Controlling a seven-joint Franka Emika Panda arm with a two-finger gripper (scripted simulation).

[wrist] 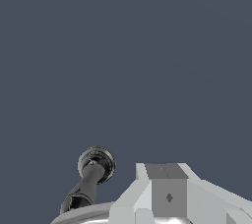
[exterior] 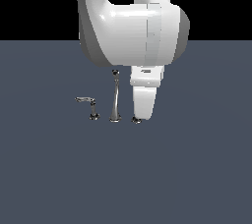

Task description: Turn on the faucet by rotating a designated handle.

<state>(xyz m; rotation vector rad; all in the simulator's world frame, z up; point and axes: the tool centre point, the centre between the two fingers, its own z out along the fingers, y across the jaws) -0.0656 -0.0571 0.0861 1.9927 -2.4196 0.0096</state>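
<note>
The chrome faucet stands on the dark floor in the exterior view. Its tall tapering spout (exterior: 115, 98) is in the middle. The twin handle (exterior: 92, 106), with its arm jutting to the exterior view's left, stands beside it. The designated handle is almost hidden behind my hand; only its flared base (exterior: 136, 120) shows. My gripper (exterior: 143, 117) hangs low, right at that handle. In the wrist view a dark post with a ringed base (wrist: 93, 171) and a chrome curved edge (wrist: 83, 214) lie beside my gripper (wrist: 167, 203). Whether the fingers are apart is not shown.
My large white arm (exterior: 133, 26) fills the upper middle of the exterior view. The flat dark grey floor (exterior: 197, 169) stretches all around the faucet. Nothing else stands on it.
</note>
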